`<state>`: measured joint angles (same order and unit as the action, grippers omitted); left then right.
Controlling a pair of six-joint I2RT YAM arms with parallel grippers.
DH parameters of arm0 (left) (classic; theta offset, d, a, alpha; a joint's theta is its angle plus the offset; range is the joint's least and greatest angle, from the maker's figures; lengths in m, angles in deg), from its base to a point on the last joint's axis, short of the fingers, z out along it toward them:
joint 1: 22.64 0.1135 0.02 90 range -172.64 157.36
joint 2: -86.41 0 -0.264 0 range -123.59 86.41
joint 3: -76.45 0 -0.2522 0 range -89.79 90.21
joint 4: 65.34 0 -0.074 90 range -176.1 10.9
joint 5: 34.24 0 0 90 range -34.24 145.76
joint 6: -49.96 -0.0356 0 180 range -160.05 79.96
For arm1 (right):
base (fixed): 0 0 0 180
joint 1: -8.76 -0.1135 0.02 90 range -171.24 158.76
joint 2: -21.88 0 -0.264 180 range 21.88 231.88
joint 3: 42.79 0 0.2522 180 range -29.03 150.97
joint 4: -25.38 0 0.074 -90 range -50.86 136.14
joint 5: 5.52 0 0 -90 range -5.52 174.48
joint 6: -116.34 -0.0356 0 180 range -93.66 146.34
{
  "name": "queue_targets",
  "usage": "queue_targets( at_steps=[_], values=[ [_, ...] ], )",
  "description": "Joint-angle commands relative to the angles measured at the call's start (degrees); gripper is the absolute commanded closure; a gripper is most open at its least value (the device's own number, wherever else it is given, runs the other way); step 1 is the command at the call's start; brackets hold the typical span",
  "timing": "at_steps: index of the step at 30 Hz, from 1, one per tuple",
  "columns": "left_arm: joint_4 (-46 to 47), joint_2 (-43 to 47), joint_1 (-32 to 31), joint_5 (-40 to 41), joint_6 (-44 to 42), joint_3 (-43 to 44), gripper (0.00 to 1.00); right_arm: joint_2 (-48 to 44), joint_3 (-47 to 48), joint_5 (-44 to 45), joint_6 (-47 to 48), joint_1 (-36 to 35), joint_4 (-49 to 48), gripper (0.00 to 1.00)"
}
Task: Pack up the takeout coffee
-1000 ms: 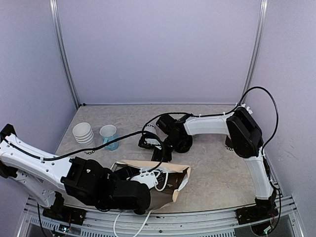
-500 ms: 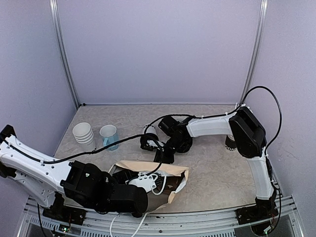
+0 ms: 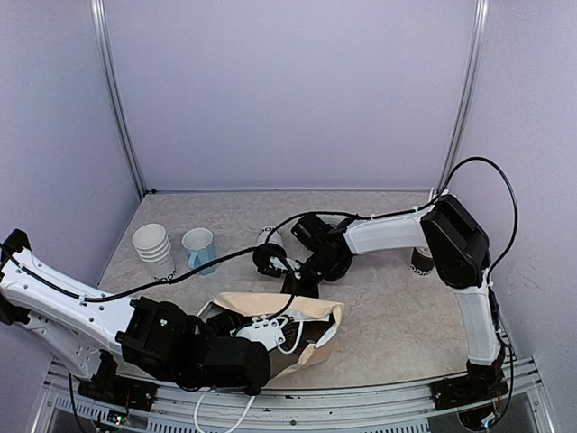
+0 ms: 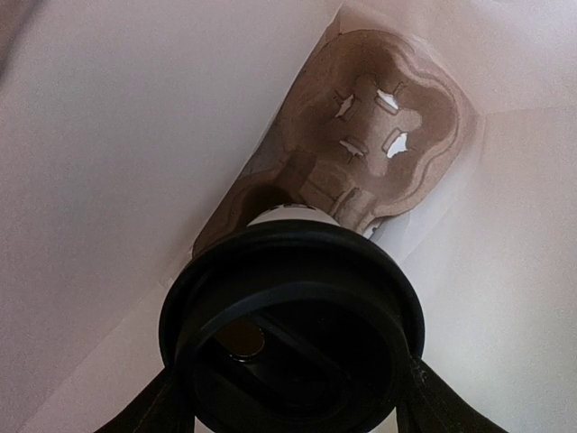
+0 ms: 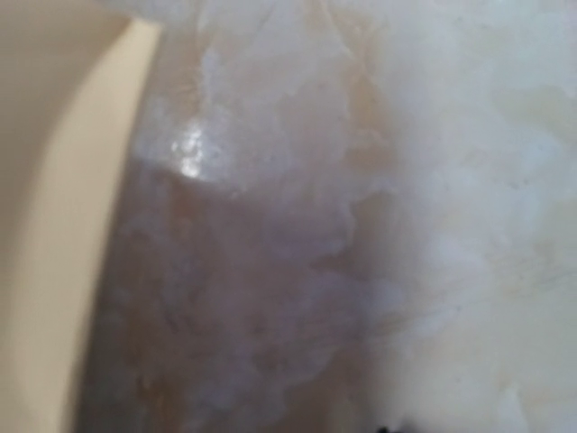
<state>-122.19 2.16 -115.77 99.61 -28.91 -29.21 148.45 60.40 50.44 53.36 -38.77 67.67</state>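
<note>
Top: L arm (image 3: pixel 63 307) reaches into brown bag (image 3: pixel 311 309) lying at near edge. R gripper (image 3: pixel 300 283) at bag's far rim, opening can't tell.
L wrist: L gripper (image 4: pixel 290 379) clamped on black-lidded coffee (image 4: pixel 290 298) inside bag, cardboard carrier (image 4: pixel 379 144) beyond it.
R wrist: blurred table (image 5: pixel 406 180), beige strip (image 5: pixel 54 225) at left, fingers unseen.

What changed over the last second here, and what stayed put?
The left arm, jaws shut on the black-lidded white paper cup inside the brown paper bag, eased slightly toward the near edge; the right arm's elbow drifted right. Nothing grasped or released. Stacked white cups and light-blue mug unmoved.
</note>
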Motion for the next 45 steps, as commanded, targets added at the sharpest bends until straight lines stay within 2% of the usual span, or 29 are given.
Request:
queue_targets(
  at_steps=[1,7,11,16,19,24,26,30,33,37,39,45],
  values=[
    [-4.0,0.5,1.0,0.0,3.4,0.6,0.49,-4.7,-0.4,1.7,1.7,-1.9,2.6,0.58],
    [-3.1,1.9,-0.1,0.0,5.7,0.4,0.5,-13.3,3.0,4.6,1.6,1.4,7.6,0.46],
    [-0.7,3.8,-0.6,1.7,5.1,-1.0,0.5,-17.7,7.6,-3.7,4.2,3.6,16.2,0.4],
    [-0.2,4.6,-1.5,3.2,5.2,-2.1,0.51,-21.6,13.4,-13.3,13.9,3.6,32.1,0.35],
    [0.5,5.0,-1.9,3.3,4.6,-2.7,0.51,-25.3,7.5,-9.9,18.2,3.7,32.3,0.35],
    [-0.9,4.1,-3.3,4.5,6.0,-2.2,0.52,-27.6,11.2,-5.3,22.6,4.0,37.3,0.36],
    [-0.3,4.2,-3.8,4.8,6.8,-2.3,0.52,-27.4,14.5,-3.9,24.2,4.0,40.1,0.36],
    [0.3,2.8,-3.9,5.8,8.5,-2.0,0.52,-25.2,26.8,-2.5,25.8,1.6,49.8,0.35],
    [0.4,1.2,-3.4,7.1,8.8,-1.2,0.52,-25.1,31.6,3.7,22.5,-3.2,50.4,0.4],
    [-0.9,0.8,-2.2,7.9,11.4,-1.1,0.52,-26.5,32.4,5.0,18.1,-7.6,50.4,0.45],
    [-2.5,0.4,-1.9,8.4,12.9,-0.7,0.52,-27.4,31.5,5.5,16.0,-10.2,50.4,0.47],
    [-3.8,-1.1,-1.1,8.7,14.4,0.4,0.52,-30.1,24.9,14.5,13.1,-18.0,50.4,0.47]
  ],
)
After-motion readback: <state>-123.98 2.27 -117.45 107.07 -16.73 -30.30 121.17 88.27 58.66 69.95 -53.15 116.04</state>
